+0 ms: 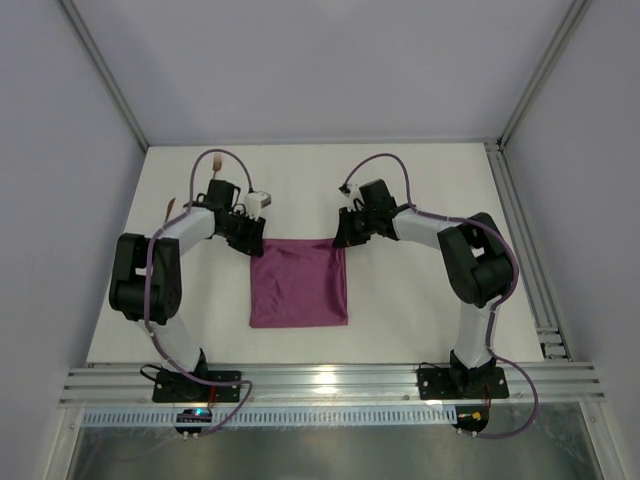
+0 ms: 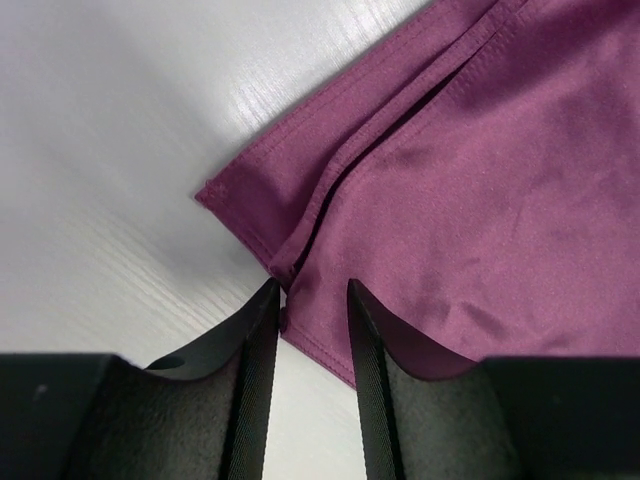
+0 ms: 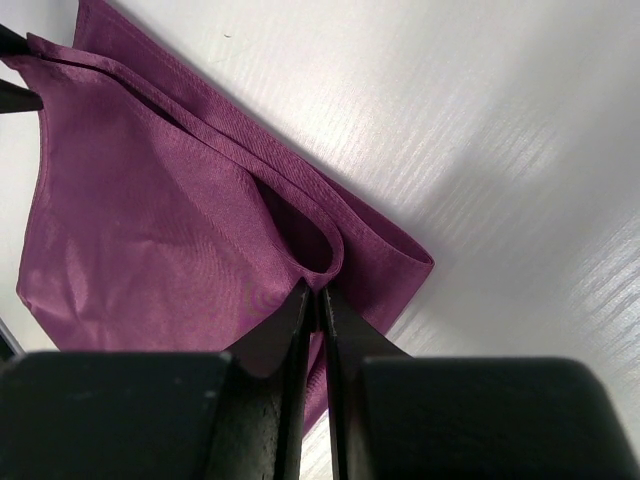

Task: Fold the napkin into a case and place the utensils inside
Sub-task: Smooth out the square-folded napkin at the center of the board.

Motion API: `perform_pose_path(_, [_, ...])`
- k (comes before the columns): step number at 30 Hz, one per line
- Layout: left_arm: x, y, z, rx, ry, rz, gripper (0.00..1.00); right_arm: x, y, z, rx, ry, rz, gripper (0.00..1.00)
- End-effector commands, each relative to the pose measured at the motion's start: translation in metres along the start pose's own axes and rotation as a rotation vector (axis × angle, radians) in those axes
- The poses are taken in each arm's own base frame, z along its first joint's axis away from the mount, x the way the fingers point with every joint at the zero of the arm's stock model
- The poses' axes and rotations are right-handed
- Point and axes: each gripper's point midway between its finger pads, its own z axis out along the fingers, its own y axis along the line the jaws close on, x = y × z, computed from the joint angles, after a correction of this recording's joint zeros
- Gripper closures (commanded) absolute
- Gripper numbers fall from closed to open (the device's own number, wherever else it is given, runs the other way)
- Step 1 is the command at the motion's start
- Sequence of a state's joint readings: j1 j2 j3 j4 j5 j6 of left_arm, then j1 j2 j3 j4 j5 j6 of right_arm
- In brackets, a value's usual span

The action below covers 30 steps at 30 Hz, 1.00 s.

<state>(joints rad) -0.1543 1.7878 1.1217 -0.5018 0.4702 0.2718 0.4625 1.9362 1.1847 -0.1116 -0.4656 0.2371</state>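
Top external view: a plum-purple napkin [image 1: 298, 285] lies flat at the centre of the white table [image 1: 420, 190], a near-square shape with both arms bent down to its far corners. The left wrist view shows the cloth doubled, with an upper layer's hem sitting just inside a lower one at the corner. The napkin appears to have taken at least one fold.

The left gripper [image 2: 310, 292] stands with its jaws apart at the bottom centre of the frame, straddling that upper hem; the cloth lies between them but is not pinched. In the right wrist view, the right gripper [image 3: 316, 292] is closed tight on the rolled-over edge of the upper layer, low in the frame. The lower layer's corner rests on the table just beyond it.

Two slim brown pieces, apparently the utensils [image 1: 214, 168], show at the upper left of the overhead frame beside the left arm, well apart from the cloth and partly hidden.

On this evidence the job is at an early stage. The cloth is far too wide to be a case, further folds are needed, and the utensils are not yet inside anything.
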Motion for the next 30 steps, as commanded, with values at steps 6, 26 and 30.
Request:
perform_pose_path(6, [-0.01,-0.001,-0.009,-0.018,-0.043,0.047,0.66,-0.015,0.006,-0.002,-0.029,-0.048,-0.033,0.87])
perform_pose_path(26, [-0.022,0.011,0.006,-0.024,-0.036,0.041,0.96,-0.019,0.01,-0.008,-0.039,-0.063,-0.049,0.94])
perform_pose_path(30, [-0.032,0.011,-0.001,-0.038,-0.062,0.054,1.0,-0.03,0.017,-0.017,-0.051,-0.091,-0.079,0.96])
